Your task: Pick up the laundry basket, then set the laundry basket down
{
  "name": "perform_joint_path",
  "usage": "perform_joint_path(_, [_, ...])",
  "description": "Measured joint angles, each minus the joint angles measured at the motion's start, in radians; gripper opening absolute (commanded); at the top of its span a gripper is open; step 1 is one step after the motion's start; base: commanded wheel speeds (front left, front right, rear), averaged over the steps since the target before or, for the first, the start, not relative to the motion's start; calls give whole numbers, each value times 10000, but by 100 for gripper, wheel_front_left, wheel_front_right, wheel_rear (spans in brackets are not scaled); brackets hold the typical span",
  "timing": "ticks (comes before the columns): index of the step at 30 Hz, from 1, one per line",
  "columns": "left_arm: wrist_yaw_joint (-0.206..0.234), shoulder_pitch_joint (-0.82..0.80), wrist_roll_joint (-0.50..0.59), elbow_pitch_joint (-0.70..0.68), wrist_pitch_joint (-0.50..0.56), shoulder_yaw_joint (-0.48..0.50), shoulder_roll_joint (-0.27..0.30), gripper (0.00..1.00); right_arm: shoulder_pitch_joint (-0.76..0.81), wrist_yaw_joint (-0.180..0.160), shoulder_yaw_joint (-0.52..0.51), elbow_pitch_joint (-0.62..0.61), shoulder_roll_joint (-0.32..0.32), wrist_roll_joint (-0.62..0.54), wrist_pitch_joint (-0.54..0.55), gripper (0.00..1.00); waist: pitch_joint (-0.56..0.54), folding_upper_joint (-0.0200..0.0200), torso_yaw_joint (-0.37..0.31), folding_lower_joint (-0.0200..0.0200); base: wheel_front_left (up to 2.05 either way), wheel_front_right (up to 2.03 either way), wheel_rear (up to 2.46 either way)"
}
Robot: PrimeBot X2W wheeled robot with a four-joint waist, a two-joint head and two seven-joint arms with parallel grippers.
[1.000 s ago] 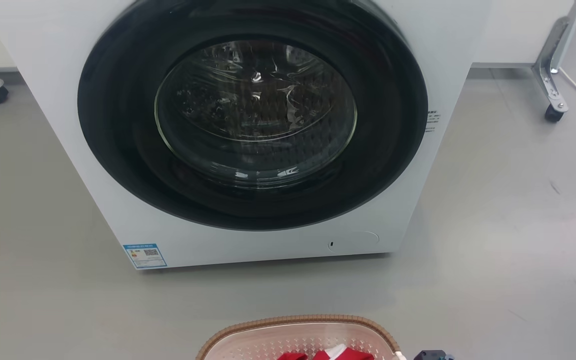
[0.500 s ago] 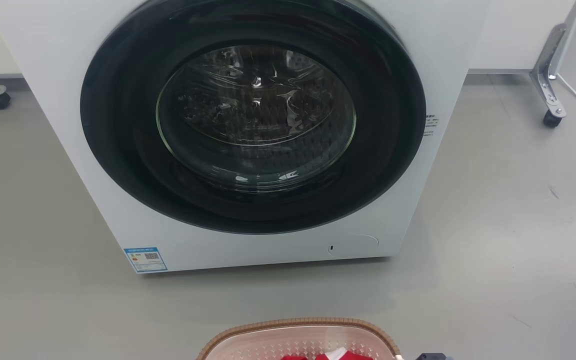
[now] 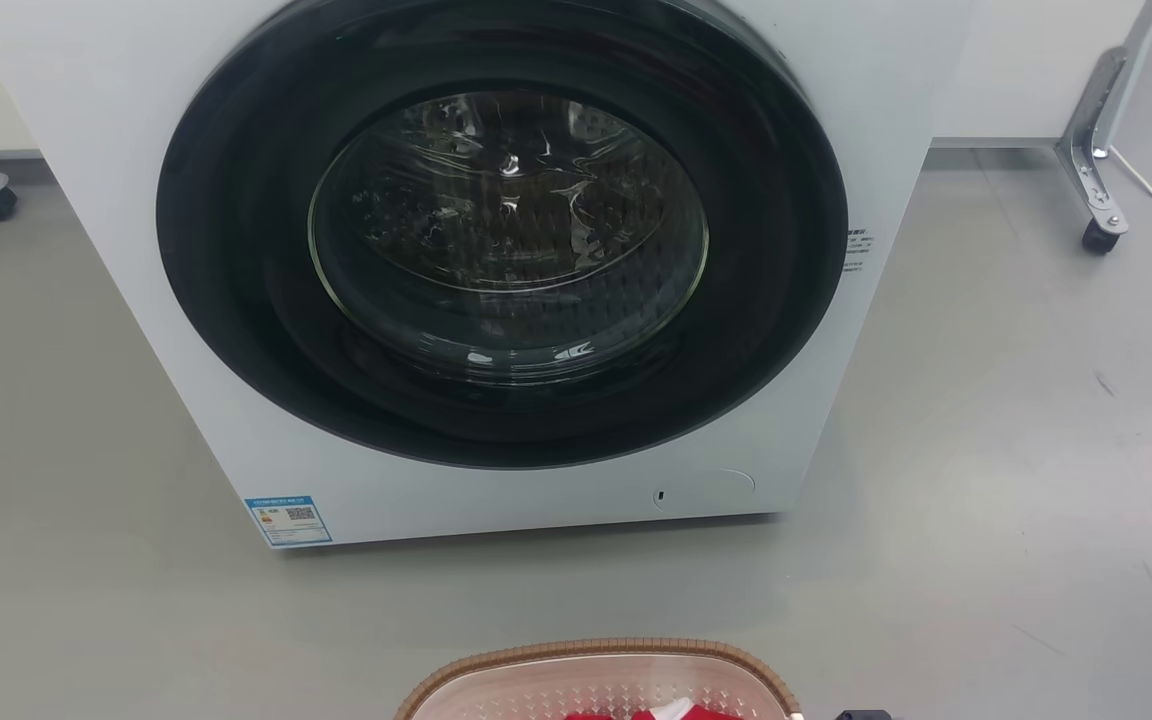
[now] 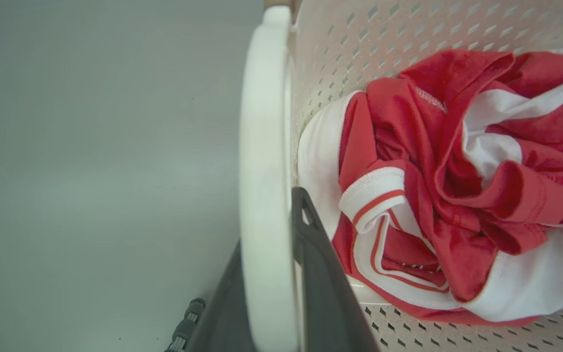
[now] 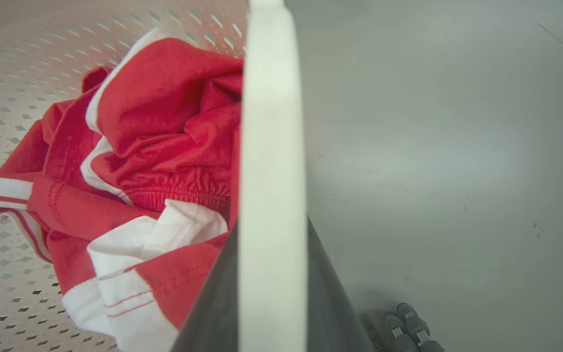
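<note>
now, left pincer (image 4: 268, 234): narrow, one dark finger on each side of the white left loop handle (image 4: 264, 122), clamped on it.
right pincer (image 5: 271, 230): likewise narrow, gripping the white right loop handle (image 5: 271, 122) between its fingers.
key relation: the laundry basket (image 3: 596, 650) lies between the two pincers, its long axis running from one handle to the other. each arm holds its own end and neither is nearer, so i judge any lift or lowering must go level and together.
basket height: cannot tell whether the basket's base touches the floor.
contents: red and white clothes (image 4: 447, 171) bunched loosely on the basket's perforated bottom. a tilt would likely slide them toward the low end.
floor (image 3: 986, 450): plain grey on every side of the basket.
washer (image 3: 496, 250): beyond the basket's far rim and apart from it, its round dark door shut and facing the basket.
wheeled frame leg (image 3: 1096, 150): well beyond the basket's far right corner.
</note>
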Motion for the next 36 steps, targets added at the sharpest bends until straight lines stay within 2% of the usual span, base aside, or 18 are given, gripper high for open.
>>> perform_joint_path(24, [86,-62,-88,-12,-17,-105,2,0,-127,0,328,157,0,435,-222,0,329,0,7,0,0,0,0])
perform_joint_path(36, [173,-1434,-84,-73,-284,12,33,0,-1719,2,280,353,-2,412,-504,0,1325,0,37,2,0,0,0])
